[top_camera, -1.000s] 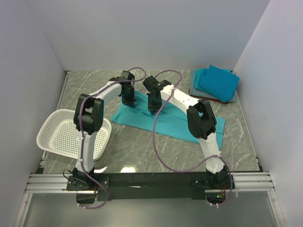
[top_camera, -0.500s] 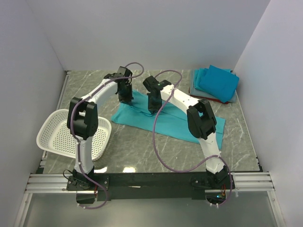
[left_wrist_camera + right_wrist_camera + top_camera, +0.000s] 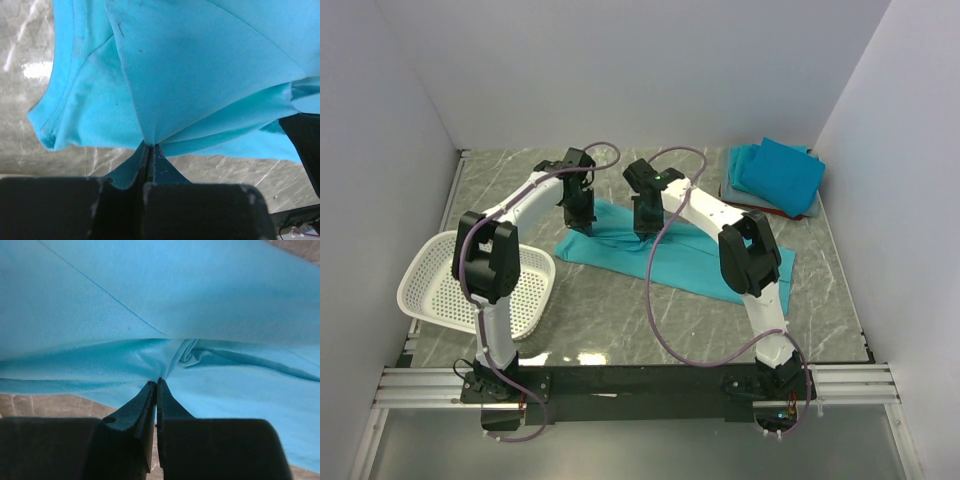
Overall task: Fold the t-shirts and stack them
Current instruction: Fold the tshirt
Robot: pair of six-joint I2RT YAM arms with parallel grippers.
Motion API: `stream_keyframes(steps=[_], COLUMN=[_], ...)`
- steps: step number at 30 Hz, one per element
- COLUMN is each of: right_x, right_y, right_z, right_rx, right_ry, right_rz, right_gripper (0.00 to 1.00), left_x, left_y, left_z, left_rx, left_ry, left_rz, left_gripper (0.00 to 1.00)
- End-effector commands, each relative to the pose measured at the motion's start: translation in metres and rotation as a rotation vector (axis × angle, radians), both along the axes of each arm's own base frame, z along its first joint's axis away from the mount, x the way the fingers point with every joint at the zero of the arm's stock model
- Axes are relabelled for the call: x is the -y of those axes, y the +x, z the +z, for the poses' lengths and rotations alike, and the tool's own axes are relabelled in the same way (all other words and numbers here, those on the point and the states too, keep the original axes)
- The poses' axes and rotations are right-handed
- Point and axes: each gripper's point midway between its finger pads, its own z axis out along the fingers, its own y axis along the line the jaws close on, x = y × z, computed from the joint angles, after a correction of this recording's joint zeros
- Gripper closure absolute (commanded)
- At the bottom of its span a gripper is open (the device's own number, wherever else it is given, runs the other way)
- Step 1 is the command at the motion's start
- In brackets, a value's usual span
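White basket point(image 3: 470, 285) near-left on counter point(image 3: 610, 320). Teal t-shirt point(image 3: 695, 262) spread mid-counter. Left pincer point(image 3: 149, 146) pressed together, pinching shirt's folded-over top layer, cloth lifted. Right pincer point(image 3: 156, 383) likewise, just beside. Folded t-shirt stack point(image 3: 778, 175) in far-right corner.

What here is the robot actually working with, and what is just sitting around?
Part of the job:
- teal t-shirt, spread on the table, pinched by the left gripper and the right gripper
- stack of folded t-shirts, far right corner

Just lying about:
- white basket, near left
- marbled table underneath
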Motion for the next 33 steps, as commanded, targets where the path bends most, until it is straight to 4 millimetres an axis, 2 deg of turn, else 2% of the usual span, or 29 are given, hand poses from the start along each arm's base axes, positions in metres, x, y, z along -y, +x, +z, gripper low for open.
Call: stream_keyframes(steps=[1,7,16,18,19,20,21,22,24,26,27,29,30,31,33], right_x=[0.009,0.014,0.012,0.013,0.012,0.013,0.012,0.010,0.011,0.013,0.017,0.024,0.033,0.039,0.053], right_y=[-0.004,-0.016,-0.038,-0.041,-0.044,-0.043,-0.045,-0.044,-0.042,-0.036,-0.035,-0.031,-0.025,-0.025,-0.018], right_z=[0.030,0.023,0.008,0.005,0.005,0.008,0.011,0.018,0.035,0.052,0.054,0.057,0.055,0.050,0.045], right_rx=[0.037,0.006,-0.067,-0.078,-0.081,-0.074,-0.074,-0.062,-0.033,0.009,0.010,0.015,0.018,0.009,0.012], right_ry=[0.007,0.000,0.024,0.016,0.013,0.014,0.015,0.025,0.040,0.049,0.042,0.037,0.028,0.018,0.004], right_rz=[0.010,0.039,0.103,0.118,0.127,0.136,0.141,0.145,0.142,0.129,0.117,0.091,0.067,0.057,0.025], right_gripper=[0.92,0.94,0.93,0.89,0.82,0.77,0.72,0.66,0.61,0.55,0.53,0.53,0.53,0.53,0.53], left_x=[-0.011,-0.018,-0.026,-0.028,-0.028,-0.029,-0.029,-0.029,-0.028,-0.023,-0.018,-0.010,-0.006,0.000,0.010], left_y=[-0.003,-0.001,-0.014,-0.018,-0.019,-0.019,-0.021,-0.019,-0.016,0.000,0.013,0.023,0.029,0.038,0.045], left_z=[0.029,0.022,0.007,0.005,0.006,0.008,0.012,0.017,0.025,0.040,0.046,0.048,0.041,0.047,0.040], left_rx=[0.052,0.032,-0.035,-0.053,-0.057,-0.057,-0.057,-0.046,-0.037,0.010,0.036,0.038,0.020,0.044,0.035], left_ry=[-0.006,0.008,0.043,0.046,0.045,0.044,0.043,0.039,0.034,0.015,0.002,-0.021,-0.029,-0.053,-0.096], left_rz=[-0.001,0.000,-0.006,-0.007,-0.007,-0.007,-0.006,-0.006,0.001,0.009,0.011,0.008,0.007,0.004,-0.001], left_gripper=[0.98,0.98,0.94,0.84,0.80,0.69,0.63,0.59,0.52,0.48,0.47,0.46,0.46,0.46,0.45])
